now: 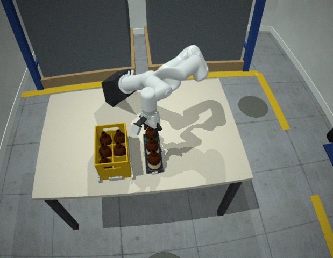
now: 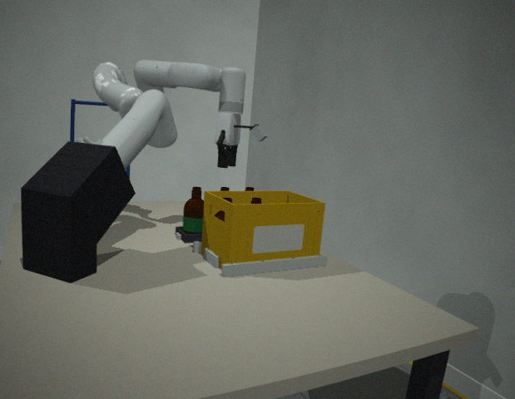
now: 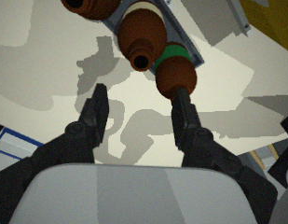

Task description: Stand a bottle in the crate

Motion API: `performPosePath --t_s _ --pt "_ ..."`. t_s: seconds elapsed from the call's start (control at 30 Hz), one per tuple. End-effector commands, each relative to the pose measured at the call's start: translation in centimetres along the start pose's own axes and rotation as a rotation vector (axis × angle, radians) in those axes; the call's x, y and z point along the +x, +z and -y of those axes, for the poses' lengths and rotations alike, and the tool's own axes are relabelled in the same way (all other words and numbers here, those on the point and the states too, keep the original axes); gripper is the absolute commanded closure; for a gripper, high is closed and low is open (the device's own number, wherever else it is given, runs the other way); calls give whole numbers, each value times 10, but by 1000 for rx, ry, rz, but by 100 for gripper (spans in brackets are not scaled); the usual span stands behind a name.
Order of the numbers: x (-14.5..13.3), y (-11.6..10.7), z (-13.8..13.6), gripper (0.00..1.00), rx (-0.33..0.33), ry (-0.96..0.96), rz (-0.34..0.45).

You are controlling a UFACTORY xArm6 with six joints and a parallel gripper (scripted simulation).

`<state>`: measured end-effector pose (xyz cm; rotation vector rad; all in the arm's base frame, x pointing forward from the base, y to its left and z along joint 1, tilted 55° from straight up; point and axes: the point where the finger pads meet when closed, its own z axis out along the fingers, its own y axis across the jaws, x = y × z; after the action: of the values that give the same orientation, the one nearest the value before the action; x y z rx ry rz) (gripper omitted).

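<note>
The yellow crate (image 1: 114, 172) (image 2: 245, 214) (image 3: 274, 23) stands level, with several brown bottles upright in its cells; its near right cell in the top view shows no bottle. The dark tray (image 1: 162, 167) (image 2: 190, 237) (image 3: 187, 44) beside it holds three upright bottles in a row: a green-labelled one (image 1: 151, 133) (image 2: 192, 210) (image 3: 176, 77) at the far end, a middle one (image 1: 151, 144) (image 3: 141, 39) and a near one (image 1: 154, 158) (image 3: 94, 7). My gripper (image 1: 151, 129) (image 2: 226, 165) (image 3: 141, 98) is open and empty, above the tray's far end, higher than the bottle tops.
Pale stops (image 1: 115, 178) (image 2: 274, 265) sit around the crate's foot. The black robot base (image 1: 114, 88) (image 2: 59, 214) stands on the table (image 1: 69, 110) (image 2: 162, 335) behind the crate in the top view. A strip of table separates crate and tray.
</note>
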<state>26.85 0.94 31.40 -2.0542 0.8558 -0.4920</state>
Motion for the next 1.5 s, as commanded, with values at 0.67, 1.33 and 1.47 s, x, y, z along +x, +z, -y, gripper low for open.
performPosePath --t_s 0.67,1.33,1.47 --pt "0 4 1 35 0 -1 -2" --pt "0 26 1 35 0 -1 -2" --pt "0 32 1 35 0 -1 -2"
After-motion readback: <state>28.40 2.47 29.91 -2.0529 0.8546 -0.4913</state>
